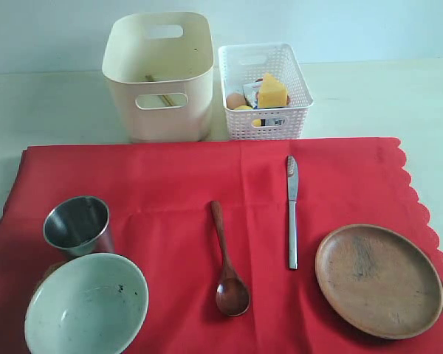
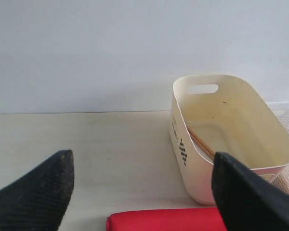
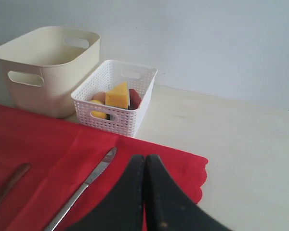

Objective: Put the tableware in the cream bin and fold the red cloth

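The red cloth (image 1: pixel 170 184) lies spread flat. On it stand a steel cup (image 1: pixel 77 225), a pale bowl (image 1: pixel 85 306), a dark wooden spoon (image 1: pixel 227 262), a silver knife (image 1: pixel 292 214) and a brown plate (image 1: pixel 378 280). Behind the cloth, the cream bin (image 1: pixel 159 77) holds chopsticks (image 1: pixel 162 92). Neither gripper shows in the exterior view. My left gripper (image 2: pixel 142 161) is open and empty, hovering near the cloth's corner (image 2: pixel 164 220) beside the bin (image 2: pixel 231 134). Over the cloth's scalloped edge (image 3: pixel 197 168), my right gripper (image 3: pixel 145 158) is shut on nothing, next to the knife (image 3: pixel 86 183).
A white lattice basket (image 1: pixel 264 92) with cheese, an egg and other food stands right of the bin, just behind the cloth. Bare pale tabletop (image 2: pixel 86 144) lies left of the bin and right of the cloth (image 3: pixel 241 144). A wall closes the back.
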`<state>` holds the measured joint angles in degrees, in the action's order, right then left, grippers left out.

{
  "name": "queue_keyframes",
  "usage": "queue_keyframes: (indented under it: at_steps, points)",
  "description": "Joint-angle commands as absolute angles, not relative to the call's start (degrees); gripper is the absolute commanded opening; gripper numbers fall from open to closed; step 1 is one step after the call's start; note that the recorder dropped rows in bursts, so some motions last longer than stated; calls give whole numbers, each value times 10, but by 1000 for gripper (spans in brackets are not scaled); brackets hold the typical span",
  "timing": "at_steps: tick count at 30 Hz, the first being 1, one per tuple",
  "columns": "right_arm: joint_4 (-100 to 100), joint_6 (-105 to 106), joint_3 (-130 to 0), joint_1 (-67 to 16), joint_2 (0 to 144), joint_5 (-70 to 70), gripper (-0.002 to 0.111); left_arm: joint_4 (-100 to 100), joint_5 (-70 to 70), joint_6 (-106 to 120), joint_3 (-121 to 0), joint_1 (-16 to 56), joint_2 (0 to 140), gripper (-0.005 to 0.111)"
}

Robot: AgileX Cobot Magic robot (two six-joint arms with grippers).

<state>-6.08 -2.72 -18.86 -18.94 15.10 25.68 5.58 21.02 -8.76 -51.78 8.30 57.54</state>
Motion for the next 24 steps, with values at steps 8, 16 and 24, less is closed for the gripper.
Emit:
queue_keyframes:
  at_steps: [8, 16, 24]
  points:
    - [-35, 23, -133, -187, 149, 187, 0, 53, 206, -90, -522, 86, 576, 75]
    - [20, 23, -133, -187, 149, 187, 0, 53, 245, -92, -522, 86, 585, 75]
    - [20, 23, -133, -187, 138, 188, 0, 16, 447, -62, -493, 86, 717, 75]
